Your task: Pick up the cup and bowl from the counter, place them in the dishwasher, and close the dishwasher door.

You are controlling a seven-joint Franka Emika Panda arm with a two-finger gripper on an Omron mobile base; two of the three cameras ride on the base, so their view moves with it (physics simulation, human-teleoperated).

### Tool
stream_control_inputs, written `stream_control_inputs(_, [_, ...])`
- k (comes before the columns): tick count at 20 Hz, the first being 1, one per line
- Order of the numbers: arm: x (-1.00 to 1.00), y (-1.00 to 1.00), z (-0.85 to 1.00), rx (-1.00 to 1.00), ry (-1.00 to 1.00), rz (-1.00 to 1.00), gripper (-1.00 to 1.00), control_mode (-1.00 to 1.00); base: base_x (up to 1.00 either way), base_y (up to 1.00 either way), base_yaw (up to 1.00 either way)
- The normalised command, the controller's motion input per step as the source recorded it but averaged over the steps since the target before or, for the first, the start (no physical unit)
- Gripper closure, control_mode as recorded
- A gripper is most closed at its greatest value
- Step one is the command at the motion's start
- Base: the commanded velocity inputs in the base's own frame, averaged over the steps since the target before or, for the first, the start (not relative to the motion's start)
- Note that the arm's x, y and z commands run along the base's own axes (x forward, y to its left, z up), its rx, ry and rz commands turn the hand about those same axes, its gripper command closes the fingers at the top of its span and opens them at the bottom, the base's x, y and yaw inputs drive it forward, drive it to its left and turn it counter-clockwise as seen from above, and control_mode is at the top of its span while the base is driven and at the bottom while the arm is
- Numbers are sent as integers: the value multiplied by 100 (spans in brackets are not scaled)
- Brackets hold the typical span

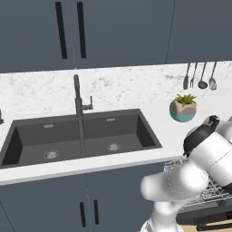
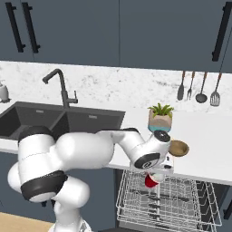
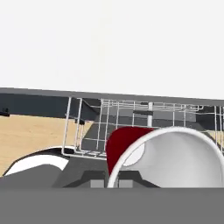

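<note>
My gripper (image 2: 157,174) hangs just below the counter (image 2: 204,136) edge, shut on the small red cup (image 2: 149,181). The cup is held over the dishwasher's pulled-out silver wire rack (image 2: 167,201). In the hand view the cup (image 3: 124,142) fills the lower right, red outside and white inside, with the rack (image 3: 131,118) behind it. The tan-brown bowl (image 2: 179,147) rests on the counter close to its front edge, right beside my wrist. The dishwasher door (image 1: 206,217) lies folded down under the rack (image 1: 213,190).
A teal-and-tan plant pot (image 2: 160,120) stands behind the bowl. The black double sink (image 2: 50,118) with its faucet (image 2: 61,86) is to the left. Utensils (image 2: 199,88) hang on the back wall. Blue-grey cabinets (image 1: 90,199) flank the dishwasher.
</note>
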Motion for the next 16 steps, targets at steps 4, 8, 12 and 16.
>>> stream_control_inputs(4, [-78, -18, -52, 33, -15, 0, 100, -100, 0, 0, 0])
stream_control_inputs(8, [-7, 0, -48, 29, -4, -2, 100, -100, 0, 0, 0])
stream_control_inputs(12, [10, 0, -42, 30, -13, -3, 100, -100, 0, 0, 0])
stream_control_inputs(16, [28, 0, -66, 14, -15, -2, 100, -100, 0, 0, 0])
